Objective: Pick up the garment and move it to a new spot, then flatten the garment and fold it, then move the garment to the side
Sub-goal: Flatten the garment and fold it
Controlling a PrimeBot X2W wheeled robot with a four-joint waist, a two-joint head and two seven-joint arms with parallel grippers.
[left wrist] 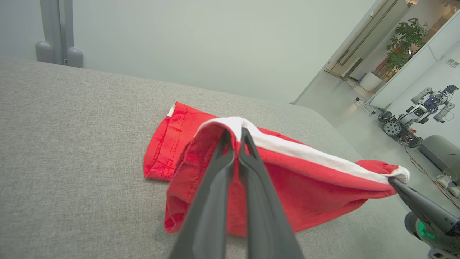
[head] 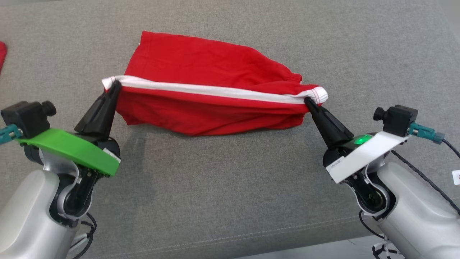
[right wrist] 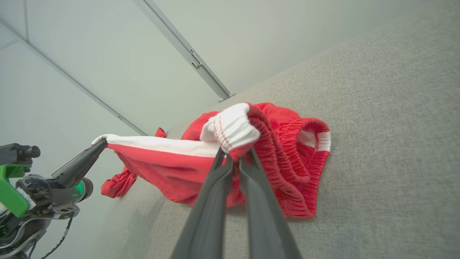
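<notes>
The garment (head: 201, 64) is a pair of red shorts with a white side stripe, stretched between my two grippers over the grey cushion. My left gripper (head: 115, 85) is shut on the hem end of the stripe, and my right gripper (head: 308, 101) is shut on the elastic waistband end. The near half hangs lifted from the stripe, while the far half lies on the cushion. In the left wrist view the left gripper (left wrist: 234, 135) pinches the garment (left wrist: 309, 180) at the white edge. In the right wrist view the right gripper (right wrist: 233, 153) grips the bunched white waistband of the garment (right wrist: 287, 158).
The grey cushion (head: 230, 187) spreads wide around the garment, with its front edge near the bottom of the head view. A scrap of another red cloth (head: 2, 54) shows at the far left edge. A second robot (left wrist: 413, 118) stands on the floor far off beyond the cushion.
</notes>
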